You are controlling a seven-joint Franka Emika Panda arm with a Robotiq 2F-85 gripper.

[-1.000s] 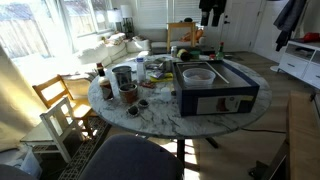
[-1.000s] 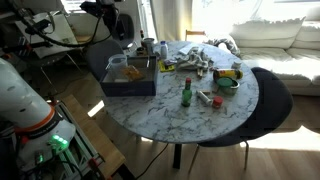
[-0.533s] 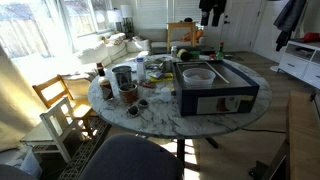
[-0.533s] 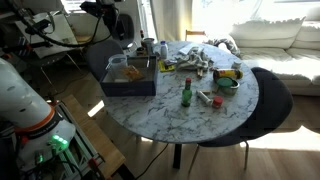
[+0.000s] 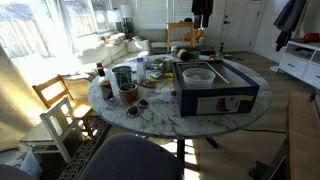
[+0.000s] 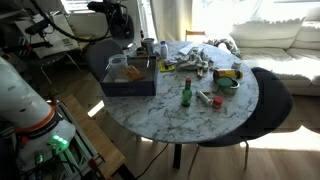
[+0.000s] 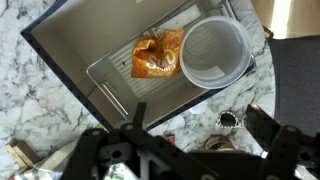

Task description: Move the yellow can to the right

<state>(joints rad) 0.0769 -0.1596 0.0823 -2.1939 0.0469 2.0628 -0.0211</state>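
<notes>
On the far left of the round marble table (image 5: 160,122), in an exterior view, a slim dark bottle with a red top (image 5: 98,72) stands close to the rim. Just right of it is the shiny silver pot (image 5: 122,76). The brown can (image 5: 129,95) stands upright just beside the pot, on its near side, on bare marble; whether the two touch cannot be told. Further right, a dark blue box (image 5: 215,95) fills the right part of the table, well apart from the can, with a white tub (image 5: 197,75) inside it. Above the far side of the box, at the top edge of the picture, hangs the gripper (image 5: 203,6), high over the table and touching nothing.

From the wrist view, the box holds a wire rack (image 7: 120,85). An orange bag (image 7: 155,55) lies on it at the left, and the white tub (image 7: 213,52) sits just beside the bag on the right. The gripper's fingers (image 7: 105,150) come in from the bottom edge, spread wide with nothing between them, so the jaws are released.

In an exterior view the arm hangs over the box at the left of the table, and a green bottle (image 6: 186,94) stands upright near the middle, right of the box.
</notes>
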